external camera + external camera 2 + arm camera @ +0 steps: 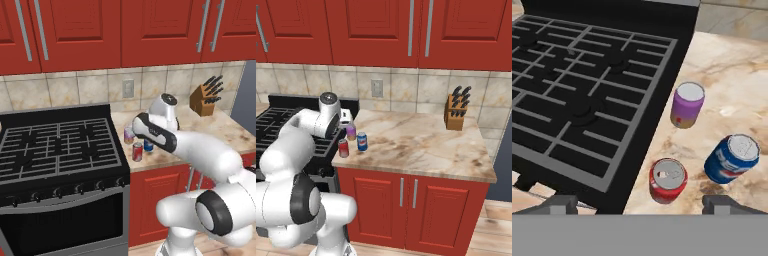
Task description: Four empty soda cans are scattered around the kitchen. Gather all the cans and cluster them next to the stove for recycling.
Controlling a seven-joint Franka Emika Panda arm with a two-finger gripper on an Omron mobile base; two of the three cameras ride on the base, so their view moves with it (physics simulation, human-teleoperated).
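Three soda cans stand close together on the beige counter [421,140], right beside the black stove [60,145] [587,85]. The purple can [687,105] [129,134] [351,131] is nearest the wall. The red can [668,180] [137,151] [344,148] stands by the counter's front edge. The blue can [732,159] [148,145] [362,141] is to the right of both. My gripper [641,204] hovers above the cluster, open, fingertips [562,204] wide apart, holding nothing. In the base views the arm covers the fingers.
A wooden knife block [205,97] [456,111] stands at the back right of the counter. A wall outlet [376,88] sits above the counter. Red upper cabinets hang overhead. Bare counter stretches to the right of the cans.
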